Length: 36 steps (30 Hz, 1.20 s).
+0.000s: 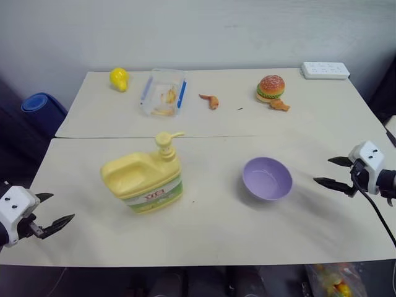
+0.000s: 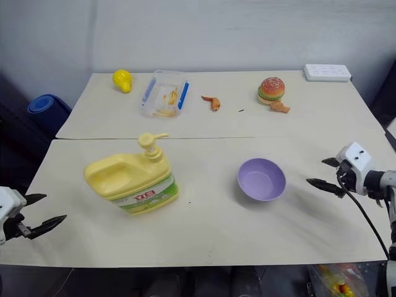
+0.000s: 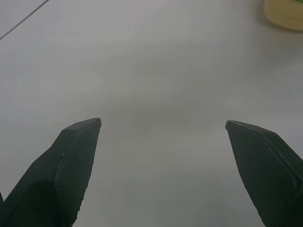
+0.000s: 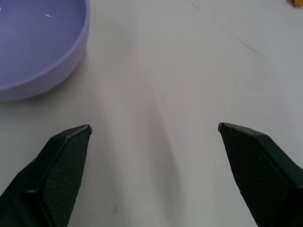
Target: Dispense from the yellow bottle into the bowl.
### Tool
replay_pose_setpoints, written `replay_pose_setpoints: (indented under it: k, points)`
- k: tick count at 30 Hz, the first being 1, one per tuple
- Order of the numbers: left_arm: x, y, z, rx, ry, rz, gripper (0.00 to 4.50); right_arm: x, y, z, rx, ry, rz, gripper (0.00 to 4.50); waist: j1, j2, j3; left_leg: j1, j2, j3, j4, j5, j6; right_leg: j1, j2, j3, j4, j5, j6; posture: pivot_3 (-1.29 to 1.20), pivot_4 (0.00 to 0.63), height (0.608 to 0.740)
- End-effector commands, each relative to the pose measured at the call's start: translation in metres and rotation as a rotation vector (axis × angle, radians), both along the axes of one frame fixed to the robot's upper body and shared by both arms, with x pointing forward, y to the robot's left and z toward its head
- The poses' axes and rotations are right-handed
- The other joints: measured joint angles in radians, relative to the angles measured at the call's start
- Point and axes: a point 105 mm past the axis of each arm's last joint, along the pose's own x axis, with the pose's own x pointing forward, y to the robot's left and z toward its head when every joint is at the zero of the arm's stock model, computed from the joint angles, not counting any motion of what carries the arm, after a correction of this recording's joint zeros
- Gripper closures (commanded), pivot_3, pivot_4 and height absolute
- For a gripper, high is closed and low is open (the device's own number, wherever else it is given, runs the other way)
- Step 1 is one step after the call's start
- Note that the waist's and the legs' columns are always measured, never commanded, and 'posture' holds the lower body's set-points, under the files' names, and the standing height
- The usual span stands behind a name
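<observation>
Yellow bottle (image 1: pixel 143 181) sits left of centre in the head view, on the near half of the cream table (image 1: pixel 210 238), upright, pump nozzle pointing toward the frame's right, green-white label with red lettering facing the camera; how full it is can't be told through the opaque plastic. Bowl (image 1: pixel 266 178), lavender, sits right of centre, well apart from the bottle, standing level, its inside seen from above; it holds nothing. Left gripper (image 1: pixel 51 213) at lower left of the frame, over the table's near left edge, fingers spread wide, holding nothing, well apart from the bottle. Right gripper (image 1: pixel 330 172) at the right edge mid-height, fingers spread wide too, nothing between them, pointing toward the bowl with a clear gap of bare table between. Right wrist view has the bowl's rim (image 4: pixel 45 52) in its upper left corner, beyond the spread fingertips. Left wrist view catches a sliver of the bottle (image 3: pixel 284 13) in its upper right corner. Far half of the table, upper part of the frame: clear rectangular container (image 1: pixel 163 91) with blue clips, lid off, some yellow-orange pieces inside, too small to identify. Small yellow pear toy (image 1: pixel 119 78) to its left, toy chicken drumstick (image 1: pixel 210 100) to its right, toy burger (image 1: pixel 271 88) further right with another small fried piece (image 1: pixel 279 104) just beside it, white power strip (image 1: pixel 325 70) at upper right.
</observation>
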Motion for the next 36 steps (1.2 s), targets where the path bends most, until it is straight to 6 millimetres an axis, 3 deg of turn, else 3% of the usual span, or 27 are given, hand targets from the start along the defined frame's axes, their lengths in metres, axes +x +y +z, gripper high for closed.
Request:
replay_pose_setpoints:
  k: [1,15,21,28,31,36]
  points:
    - [0.004,0.0,0.006,-0.007,-0.033,-0.003,0.0,-0.002,-0.007,0.012,0.01,-0.04,-0.021,0.02,0.0,0.0,0.0,0.0,0.0,0.0,0.0,0.0,0.0,0.0,0.0,0.0,0.0,0.0,0.0,0.0,0.15,0.74]
    - [0.017,-0.004,0.019,-0.109,-0.064,0.013,0.0,-0.001,-0.006,0.014,0.05,-0.04,-0.035,0.02,0.0,0.0,0.0,0.0,0.001,0.001,0.003,-0.002,0.0,0.0,0.001,0.001,0.001,0.0,0.0,0.0,0.15,0.74]
    - [0.032,-0.02,0.041,-0.216,-0.108,-0.038,0.0,-0.001,0.017,0.025,0.082,-0.06,0.056,0.02,0.002,0.0,0.0,0.0,0.002,0.001,0.006,-0.002,-0.001,0.0,0.001,0.001,0.003,0.0,-0.001,0.0,0.15,0.74]
    - [0.018,-0.073,0.143,-0.398,-0.139,-0.361,0.0,-0.031,0.079,0.045,0.1,-0.046,0.301,0.02,0.006,-0.002,0.001,-0.004,0.005,-0.003,0.008,-0.003,-0.003,-0.001,0.004,0.003,0.001,0.001,-0.002,0.0,0.15,0.74]
    - [-0.005,-0.114,0.182,-0.391,-0.088,-0.612,0.0,-0.048,0.109,0.041,0.096,-0.022,0.385,0.02,0.006,-0.001,0.001,-0.003,0.006,-0.001,0.008,-0.004,-0.004,-0.001,0.006,0.003,0.0,0.001,-0.002,0.0,0.15,0.74]
    - [-0.032,-0.159,0.198,-0.325,0.016,-0.849,0.0,-0.054,0.125,0.024,0.042,0.0,0.374,0.02,0.004,-0.001,0.001,-0.002,0.008,0.002,0.008,-0.006,-0.004,-0.001,0.009,0.004,0.0,0.001,-0.002,0.0,0.15,0.74]
